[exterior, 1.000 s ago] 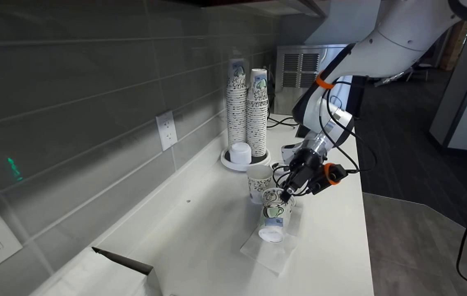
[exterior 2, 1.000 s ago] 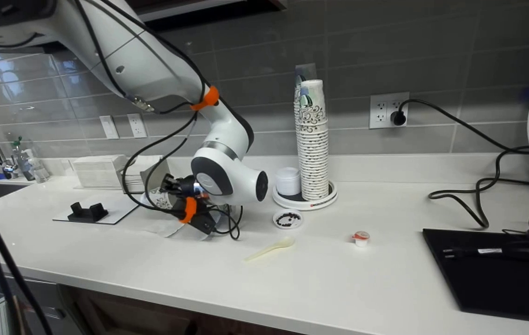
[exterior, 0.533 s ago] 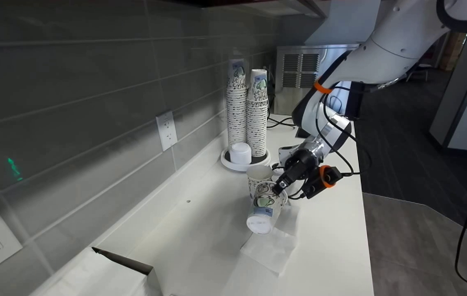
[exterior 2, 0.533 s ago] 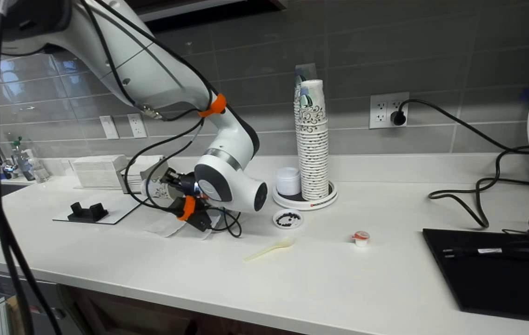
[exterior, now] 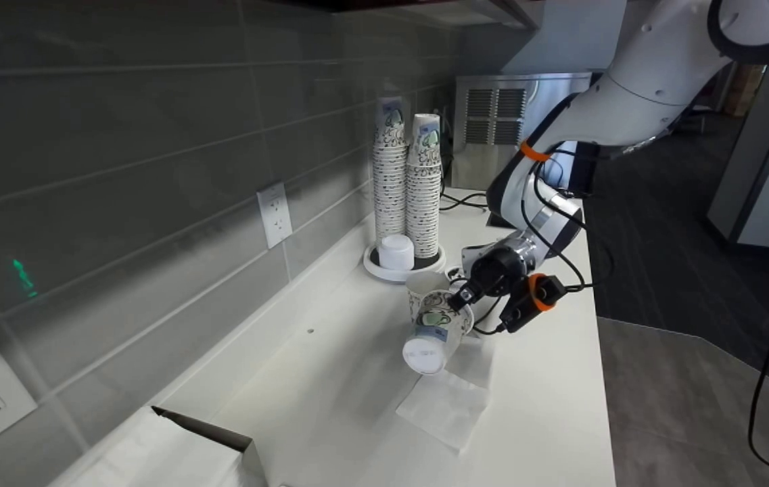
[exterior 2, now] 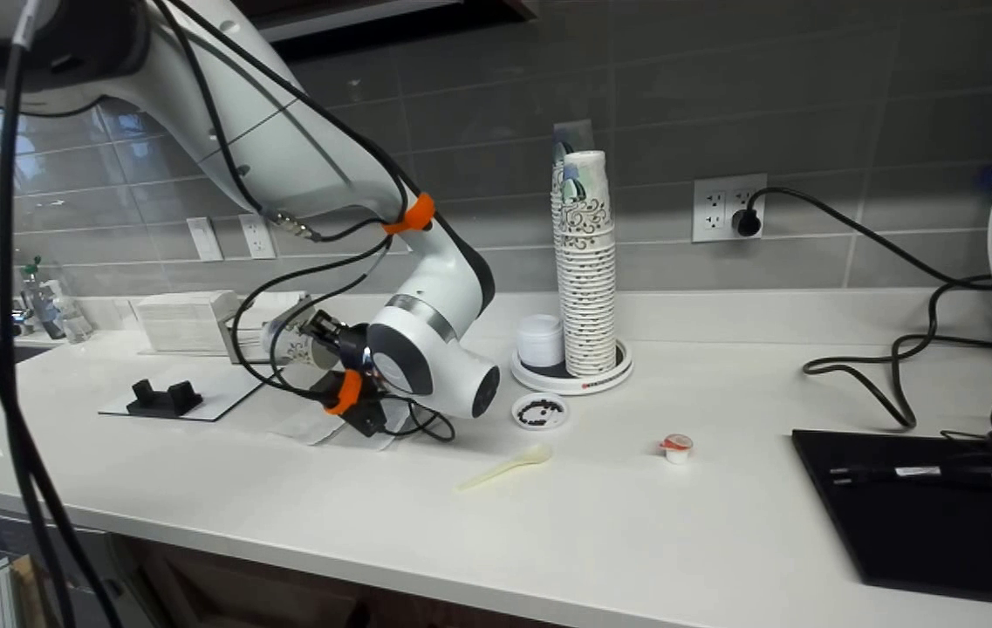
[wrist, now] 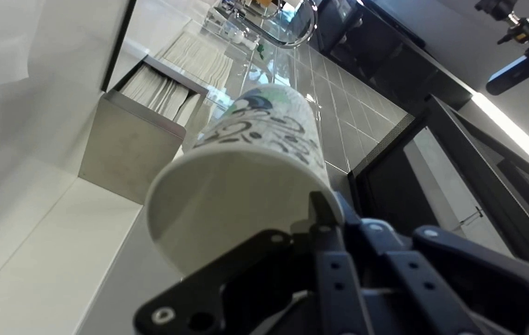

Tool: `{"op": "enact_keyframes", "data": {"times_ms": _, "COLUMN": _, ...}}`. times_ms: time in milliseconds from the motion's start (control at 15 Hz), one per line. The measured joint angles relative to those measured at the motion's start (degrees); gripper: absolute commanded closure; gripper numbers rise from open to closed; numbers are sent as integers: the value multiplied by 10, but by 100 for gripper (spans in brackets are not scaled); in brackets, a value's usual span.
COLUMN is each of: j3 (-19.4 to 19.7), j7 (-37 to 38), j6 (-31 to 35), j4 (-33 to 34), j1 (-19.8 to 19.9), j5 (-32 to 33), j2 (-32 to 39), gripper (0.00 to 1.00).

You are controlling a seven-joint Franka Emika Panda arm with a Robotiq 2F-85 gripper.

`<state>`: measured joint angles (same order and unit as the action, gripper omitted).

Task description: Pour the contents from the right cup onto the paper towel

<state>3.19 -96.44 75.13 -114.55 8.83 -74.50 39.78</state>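
The right cup (exterior: 433,328) is a white paper cup with a dark swirl pattern. It hangs tilted on its side above the counter, base raised and mouth towards the gripper. My gripper (exterior: 457,302) is shut on its rim; in the wrist view the rim sits between the two fingertips (wrist: 327,201). The wrist view shows the pale inside (wrist: 231,195) with no specks visible. The white paper towel (exterior: 444,409) lies on the counter below and beside the cup, also in the other exterior view (exterior 2: 308,426). No contents show on its visible part.
A similar patterned cup (exterior: 421,281) stands close behind. Tall cup stacks (exterior: 423,196) and a white container (exterior: 396,252) share a round tray. A dish of dark bits (exterior 2: 520,424), spoon (exterior 2: 509,467), creamer (exterior 2: 676,449), black holder (exterior 2: 164,399) and napkin box (exterior 2: 186,323) stand around.
The held cup has lifted and moved towards the wall, its base rising and more of its bottom facing the camera. More of the paper towel is uncovered.
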Motion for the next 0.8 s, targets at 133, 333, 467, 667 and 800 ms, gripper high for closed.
{"op": "enact_keyframes", "data": {"times_ms": 133, "j3": 1, "j7": 2, "j6": -15, "j4": -1, "j1": 3, "j5": -6, "j2": 2, "gripper": 99}}
{"op": "enact_keyframes", "data": {"times_ms": 333, "j3": 2, "j7": 3, "j6": -40, "j4": -2, "j1": 8, "j5": -11, "j2": 8, "gripper": 99}}
{"op": "enact_keyframes", "data": {"times_ms": 467, "j3": 4, "j7": 3, "j6": -55, "j4": -2, "j1": 9, "j5": -13, "j2": 12, "gripper": 99}}
{"op": "enact_keyframes", "data": {"times_ms": 667, "j3": 7, "j7": 3, "j6": -70, "j4": -2, "j1": 10, "j5": -19, "j2": 20, "gripper": 99}}
{"op": "enact_keyframes", "data": {"times_ms": 800, "j3": 8, "j7": 3, "j6": -77, "j4": -2, "j1": 10, "j5": -20, "j2": 23, "gripper": 99}}
